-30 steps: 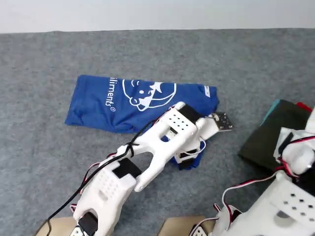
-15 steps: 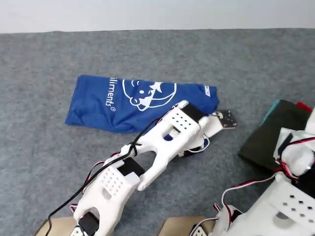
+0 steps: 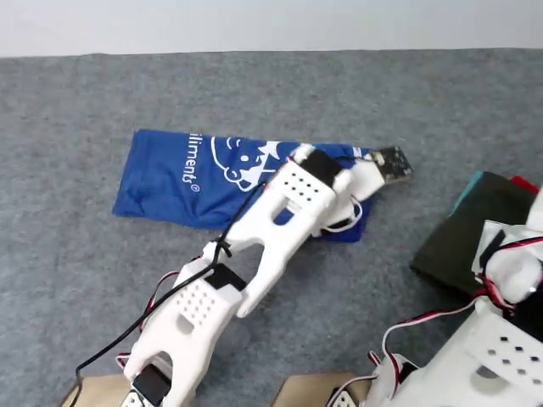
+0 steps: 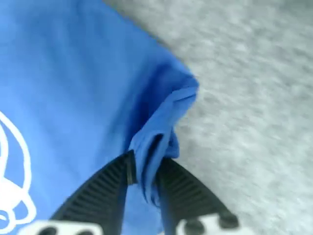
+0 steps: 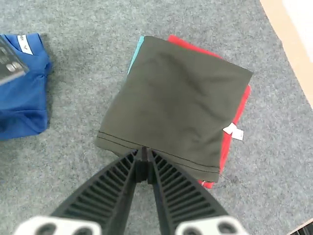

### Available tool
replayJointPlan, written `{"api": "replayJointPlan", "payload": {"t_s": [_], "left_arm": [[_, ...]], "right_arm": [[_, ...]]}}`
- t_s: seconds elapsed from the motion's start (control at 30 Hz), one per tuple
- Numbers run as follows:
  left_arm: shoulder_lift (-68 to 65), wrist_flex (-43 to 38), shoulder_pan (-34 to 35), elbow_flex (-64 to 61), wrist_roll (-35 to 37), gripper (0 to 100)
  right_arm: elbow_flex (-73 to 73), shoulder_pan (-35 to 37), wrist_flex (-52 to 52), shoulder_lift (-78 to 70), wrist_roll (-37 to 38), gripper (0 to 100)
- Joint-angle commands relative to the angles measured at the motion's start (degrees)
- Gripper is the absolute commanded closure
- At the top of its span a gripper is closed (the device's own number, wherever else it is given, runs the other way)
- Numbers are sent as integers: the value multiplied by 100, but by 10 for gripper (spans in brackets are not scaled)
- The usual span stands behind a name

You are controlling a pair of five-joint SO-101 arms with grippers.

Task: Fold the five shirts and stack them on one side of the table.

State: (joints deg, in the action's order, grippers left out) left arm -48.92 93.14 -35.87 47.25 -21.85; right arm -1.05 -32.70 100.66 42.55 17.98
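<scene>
The blue shirt point(image 3: 195, 178) lies flat on the grey tabletop point(image 3: 85, 271), towards the far left, with its white print facing up. It is partly folded into a long strip. The left arm point(image 3: 280, 220) stretches across the shirt's right end.

In the left wrist view, the left pincer point(image 4: 144, 164) is clenched on a bunched ridge of the blue shirt's point(image 4: 58, 88) edge. The cloth is squeezed between the two black fingers point(image 4: 110, 183) and rises in a small fold just past their tips. Bare grey tabletop point(image 4: 254, 98) lies beside that fold.

A stack of folded shirts sits at the right side of the tabletop, well apart from the blue one. The olive shirt point(image 5: 181, 103) is on top, with a small white label point(image 5: 232, 131) near one corner. The red shirt point(image 5: 234, 127) shows along two of its edges, and a thin strip of a teal shirt point(image 5: 136, 54) shows along another. In the high view the same stack shows as a dark block point(image 3: 471, 233) at the right edge.

The right pincer point(image 5: 143, 157) has its fingers pressed together with nothing between them. Its tips are well above the near hem of the olive shirt, and do not touch the cloth. The right end of the blue shirt point(image 5: 22, 98) shows beside the stack.
</scene>
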Motion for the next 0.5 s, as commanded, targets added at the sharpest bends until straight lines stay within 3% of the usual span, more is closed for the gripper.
{"api": "replayJointPlan", "payload": {"t_s": [0.0,0.47], "left_arm": [[-229,-44,255,848,-264,994],[-1468,-220,677,2422,-659,983]], "right_arm": [[-18,-57,215,57,70,988],[-9,-48,215,40,70,988]]}}
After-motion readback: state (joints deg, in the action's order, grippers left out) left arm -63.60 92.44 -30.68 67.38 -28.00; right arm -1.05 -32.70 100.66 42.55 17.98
